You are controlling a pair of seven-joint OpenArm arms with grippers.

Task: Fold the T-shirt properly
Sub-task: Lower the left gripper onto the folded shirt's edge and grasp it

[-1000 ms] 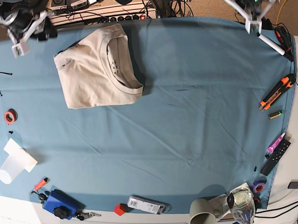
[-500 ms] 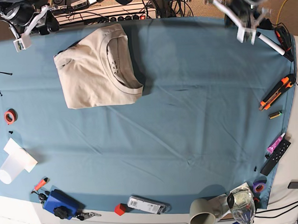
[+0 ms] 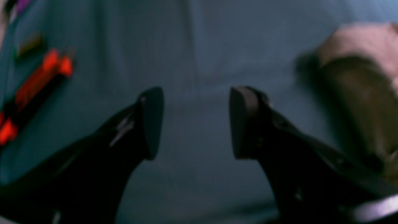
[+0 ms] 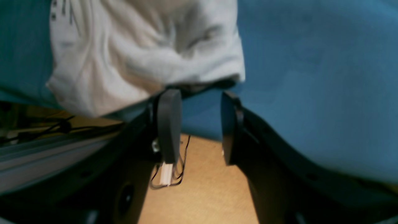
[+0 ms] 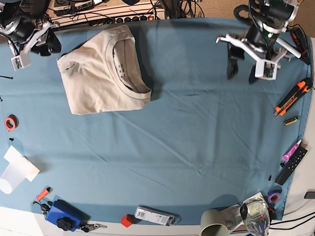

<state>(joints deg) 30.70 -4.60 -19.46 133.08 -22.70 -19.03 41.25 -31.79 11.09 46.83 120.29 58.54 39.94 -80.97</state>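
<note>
Your shirt (image 5: 102,70) lies folded on the blue cloth (image 5: 201,137), near the far edge, collar up; your left gripper (image 5: 244,70) hangs over bare cloth, well apart from the shirt, its jaws half open and holding nothing; your right gripper (image 4: 197,123) sits at the cloth's far edge, just beside the shirt; its jaws are partly open, and nothing is between them.

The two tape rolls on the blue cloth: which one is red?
The red tape roll lies alone at the cloth's left edge, below the shirt's side. The other roll is purple, near the bottom right corner.
</note>
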